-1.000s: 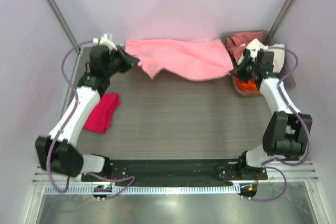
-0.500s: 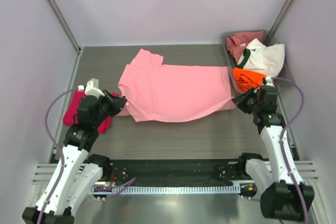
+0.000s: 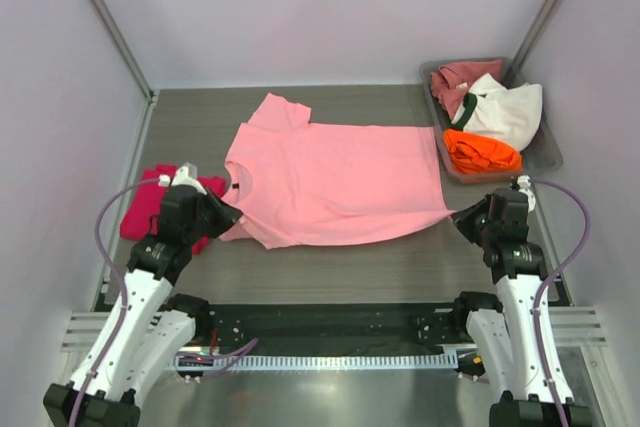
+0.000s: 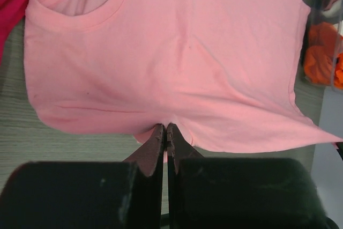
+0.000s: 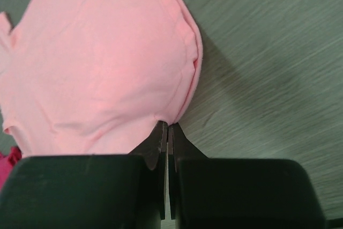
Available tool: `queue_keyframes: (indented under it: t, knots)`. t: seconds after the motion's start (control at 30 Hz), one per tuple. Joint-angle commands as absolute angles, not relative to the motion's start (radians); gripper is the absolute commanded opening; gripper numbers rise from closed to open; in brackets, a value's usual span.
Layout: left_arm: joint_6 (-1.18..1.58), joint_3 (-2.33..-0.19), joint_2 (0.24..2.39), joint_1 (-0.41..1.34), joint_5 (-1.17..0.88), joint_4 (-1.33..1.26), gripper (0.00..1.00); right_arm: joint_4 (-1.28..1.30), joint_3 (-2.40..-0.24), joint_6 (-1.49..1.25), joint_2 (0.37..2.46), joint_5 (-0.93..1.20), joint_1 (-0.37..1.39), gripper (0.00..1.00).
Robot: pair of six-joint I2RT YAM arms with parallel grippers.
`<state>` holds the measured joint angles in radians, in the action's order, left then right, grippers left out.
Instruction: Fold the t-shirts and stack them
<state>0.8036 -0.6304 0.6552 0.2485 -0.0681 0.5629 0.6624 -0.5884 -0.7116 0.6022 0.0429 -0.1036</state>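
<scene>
Spreading flat across the middle of the worktop (image 3: 330,267), the light pink t-shirt (image 3: 335,182) lies with its neck to the left and its hem to the right in the top view. The left hand (image 3: 230,212) sits at the shirt's near left edge, just below the collar, and the right hand (image 3: 458,215) at its near right hem corner, which is drawn out to a point towards it. A folded magenta-red t-shirt (image 3: 140,215) lies beside the left arm, just left of the pink one. At the far right a tray (image 3: 552,159) holds the orange t-shirt (image 3: 482,151), the white t-shirt with dark trim (image 3: 508,109) and the dusty rose t-shirt (image 3: 455,79), all bunched.

From the left wrist, the hand's two fingers are pressed together on a small pinch of the pink shirt's near edge, the rest of the cloth lying flat beyond them.

From the right wrist, the fingers are likewise clamped on the pink hem, the cloth spreading away to the left and bare worktop to the right.
</scene>
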Motion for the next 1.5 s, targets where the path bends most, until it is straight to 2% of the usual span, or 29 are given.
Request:
queue_keyframes:
  t: [0.0,0.33,0.5,0.97,1.47]
  knots:
    - [0.782,-0.706,0.728,0.252,-0.035,0.485,0.0,0.675,-0.574,-0.759,0.69,-0.048,-0.1,0.01]
    - [0.772,-0.843,0.951,0.252,-0.008,0.385,0.0,0.554,-0.561,-0.758,0.828,-0.054,-0.1,0.01]
    - [0.769,-0.911,1.038,0.252,-0.009,0.344,0.0,0.486,-0.591,-0.753,0.955,-0.041,-0.098,0.01]
    - [0.726,-1.065,1.287,0.245,0.08,0.318,0.0,0.367,-0.672,-0.77,1.123,-0.054,-0.081,0.01]
    - [0.727,-1.1,1.328,0.183,0.074,0.321,0.0,0.302,-0.722,-0.787,1.206,-0.09,-0.026,0.01]
